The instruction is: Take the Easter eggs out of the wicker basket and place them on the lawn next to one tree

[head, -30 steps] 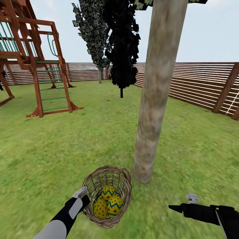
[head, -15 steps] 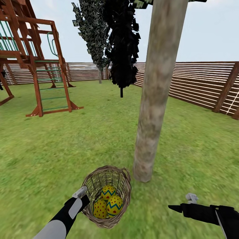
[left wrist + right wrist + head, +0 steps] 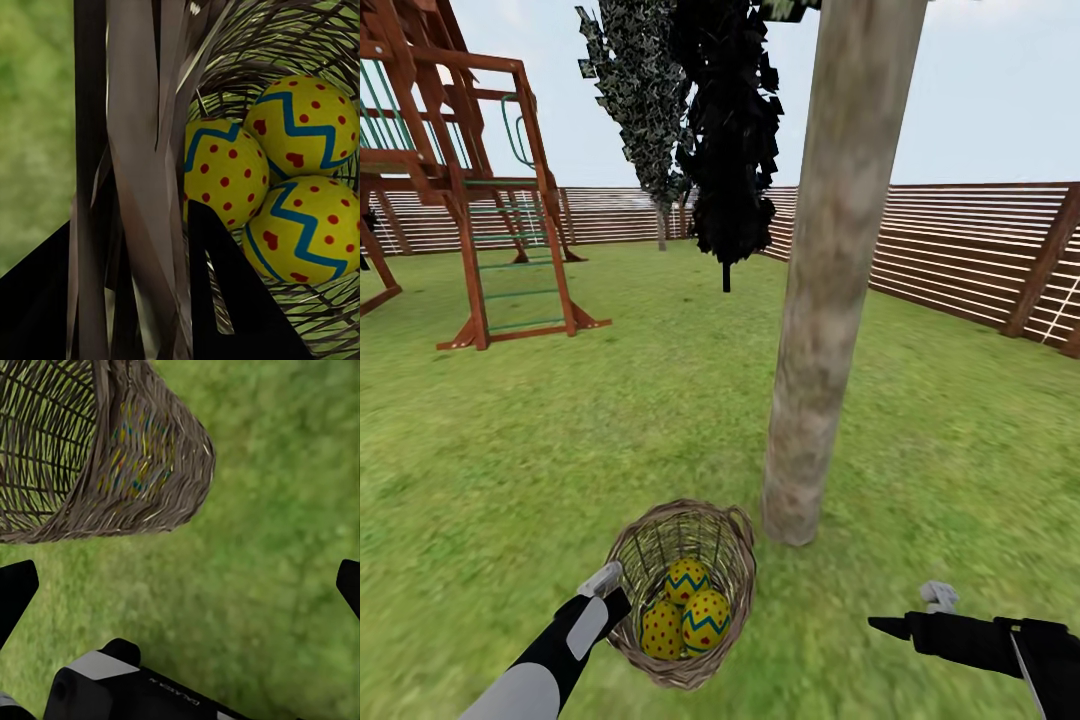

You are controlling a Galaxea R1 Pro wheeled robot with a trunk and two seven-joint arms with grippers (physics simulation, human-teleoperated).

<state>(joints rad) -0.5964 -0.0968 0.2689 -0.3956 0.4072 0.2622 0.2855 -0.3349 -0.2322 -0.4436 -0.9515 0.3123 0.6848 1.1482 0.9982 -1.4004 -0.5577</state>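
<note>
Three yellow Easter eggs (image 3: pixel 687 580) (image 3: pixel 225 172) with blue-green zigzags and red dots lie together inside the wicker basket (image 3: pixel 670 515), which is held tipped toward me above the lawn (image 3: pixel 560 430). My left gripper (image 3: pixel 618 598) (image 3: pixel 131 217) is shut on the basket's near-left rim (image 3: pixel 142 150), with one finger inside beside the eggs. The thick grey-beige tree (image 3: pixel 815 330) rises just right of the basket. My right gripper (image 3: pixel 890 627) (image 3: pixel 180 574) hangs open over grass to the right, its fingers spread wide, and the basket (image 3: pixel 97 457) lies ahead of it.
A wooden play set (image 3: pixel 470 200) stands at the far left. A brown slat fence (image 3: pixel 960 250) runs along the back and right. Two dark narrow conifers (image 3: pixel 730 150) stand behind the trunk. Open grass stretches to the left and right of the tree.
The whole view has shifted very slightly. The basket, the eggs and both arms keep their places.
</note>
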